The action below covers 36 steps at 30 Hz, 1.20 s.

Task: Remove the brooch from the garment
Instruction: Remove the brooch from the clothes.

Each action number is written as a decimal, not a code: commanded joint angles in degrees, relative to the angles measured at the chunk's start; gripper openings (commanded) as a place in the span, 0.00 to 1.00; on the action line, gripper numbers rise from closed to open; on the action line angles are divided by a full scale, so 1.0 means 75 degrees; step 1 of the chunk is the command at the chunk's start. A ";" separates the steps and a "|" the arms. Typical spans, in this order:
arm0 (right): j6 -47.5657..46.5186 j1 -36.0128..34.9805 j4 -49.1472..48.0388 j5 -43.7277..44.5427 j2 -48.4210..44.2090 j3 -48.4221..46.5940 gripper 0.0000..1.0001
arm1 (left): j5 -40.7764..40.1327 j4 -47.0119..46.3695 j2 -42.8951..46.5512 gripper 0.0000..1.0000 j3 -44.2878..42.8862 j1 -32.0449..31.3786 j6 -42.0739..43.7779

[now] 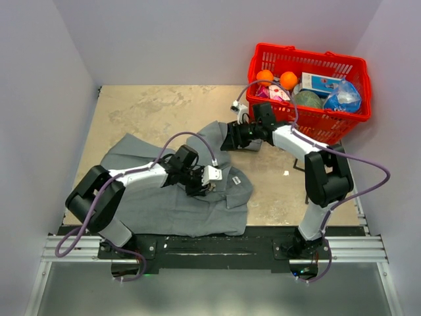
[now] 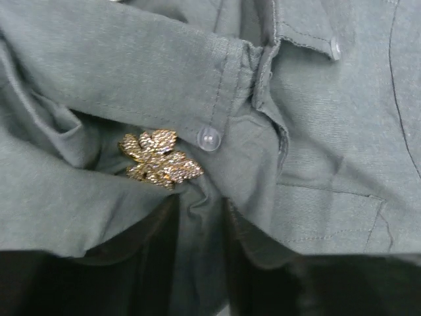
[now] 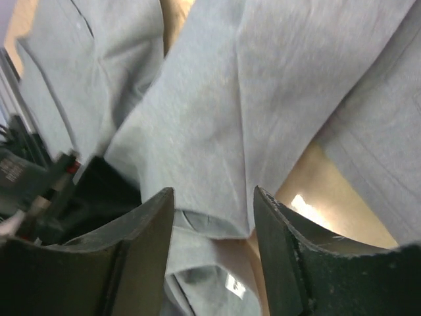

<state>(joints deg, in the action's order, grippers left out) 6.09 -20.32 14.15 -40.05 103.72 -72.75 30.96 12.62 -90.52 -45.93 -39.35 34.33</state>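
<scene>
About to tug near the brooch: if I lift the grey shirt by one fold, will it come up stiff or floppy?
Probably floppy: the shirt lies in soft folds round the gold brooch, so a lifted fold would likely drape and drag. It looks thin, so likely light; it may slide on the table.

Right fingers wide apart.

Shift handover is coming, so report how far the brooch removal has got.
Done: nothing yet; the gold brooch still sits beside a white button on the garment. In hand: the left gripper is down on the garment by it, and the right gripper stands open over a fold. Left: freeing the brooch.
</scene>
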 commanded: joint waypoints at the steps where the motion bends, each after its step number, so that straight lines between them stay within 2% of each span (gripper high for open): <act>1: -0.1066 -0.0138 0.0304 -0.0155 -0.0751 0.0020 0.53 | 0.0079 -0.0417 0.0933 0.49 -0.0133 0.0137 -0.0496; 5: -0.1842 -0.0525 0.0855 -0.0494 -0.0892 -0.0120 0.45 | 0.0336 0.0097 0.1650 0.61 -0.0496 0.0488 -0.1599; 9: -0.2392 -0.1051 0.1042 -0.0519 -0.1079 -0.0050 0.40 | 0.0640 0.0531 0.1781 0.64 -0.0614 0.1004 -0.2465; 13: -0.3411 -0.1544 0.1428 -0.0519 -0.1068 0.0242 0.38 | 0.1378 0.0392 0.1022 0.64 -0.0450 0.2126 -0.3543; 15: -0.3926 -0.1778 0.1791 -0.0391 -0.1056 0.0336 0.38 | 0.1811 0.0356 0.0564 0.64 -0.0590 0.2375 -0.4093; 18: -0.5460 -0.2094 0.2448 -0.0098 -0.1126 0.0372 0.37 | 0.2210 -0.0064 -0.0199 0.64 -0.0719 0.2680 -0.4982; 21: -0.7029 -0.2294 0.2461 0.0312 -0.1289 0.0571 0.37 | 0.2282 -0.0639 -0.0761 0.64 -0.0860 0.2856 -0.5629; 30: -0.9364 -0.2951 0.2320 0.0887 -0.1326 0.0911 0.40 | 0.2095 -0.0511 -0.1770 0.64 -0.1387 0.3020 -0.5772; 36: -0.9846 -0.3080 0.2180 0.1308 -0.1092 0.1028 0.44 | 0.2083 -0.0558 -0.1724 0.64 -0.1247 0.3079 -0.5772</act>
<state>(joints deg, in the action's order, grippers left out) -61.25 -43.13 31.27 -33.30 95.33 -65.65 46.33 10.07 -103.39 -54.65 -16.99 -8.21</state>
